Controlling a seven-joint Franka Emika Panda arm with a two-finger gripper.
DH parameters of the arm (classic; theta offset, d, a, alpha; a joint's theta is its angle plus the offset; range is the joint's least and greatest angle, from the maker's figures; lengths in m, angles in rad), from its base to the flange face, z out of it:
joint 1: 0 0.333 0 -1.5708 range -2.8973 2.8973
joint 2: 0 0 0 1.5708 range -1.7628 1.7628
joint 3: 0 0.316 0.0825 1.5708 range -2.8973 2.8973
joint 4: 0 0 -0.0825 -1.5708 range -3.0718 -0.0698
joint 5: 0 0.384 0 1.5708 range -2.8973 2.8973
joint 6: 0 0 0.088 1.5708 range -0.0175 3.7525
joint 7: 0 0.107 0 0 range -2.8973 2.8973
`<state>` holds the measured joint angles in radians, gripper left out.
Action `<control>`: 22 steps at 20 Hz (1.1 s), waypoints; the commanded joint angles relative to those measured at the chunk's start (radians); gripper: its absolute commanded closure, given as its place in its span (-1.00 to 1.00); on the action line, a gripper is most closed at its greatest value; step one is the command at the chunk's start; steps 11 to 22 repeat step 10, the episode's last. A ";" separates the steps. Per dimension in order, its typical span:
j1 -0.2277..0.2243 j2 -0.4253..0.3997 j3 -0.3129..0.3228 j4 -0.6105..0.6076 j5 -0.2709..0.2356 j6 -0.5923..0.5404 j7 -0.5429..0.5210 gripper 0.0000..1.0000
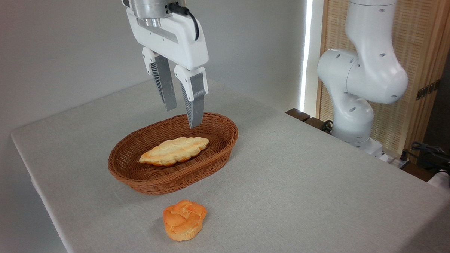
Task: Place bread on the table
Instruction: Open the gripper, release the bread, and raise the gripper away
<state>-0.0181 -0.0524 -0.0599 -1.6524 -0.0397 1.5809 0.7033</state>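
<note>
Sitting upright on the grey table (320,189) near its front edge, just in front of the wicker basket (140,179), the orange swirled bun (184,219) is looking already placed. Behind it, the braided loaf (174,150) is lying inside the basket. Farther back, the gripper (182,113) is hanging above the basket's far rim, fingers spread and carrying nothing, so little seems left to do.

No text, label, brand, number or sign can be read anywhere — not on the white two-finger gripper (182,115), the brown oval wicker basket (152,182) or the light grey cloth table (320,189).
</note>
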 commanded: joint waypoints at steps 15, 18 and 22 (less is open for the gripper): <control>0.003 0.012 0.049 0.048 -0.008 -0.022 0.041 -1.00; 0.003 0.012 0.049 0.048 -0.008 -0.022 0.041 -1.00; 0.003 0.012 0.049 0.048 -0.008 -0.022 0.041 -1.00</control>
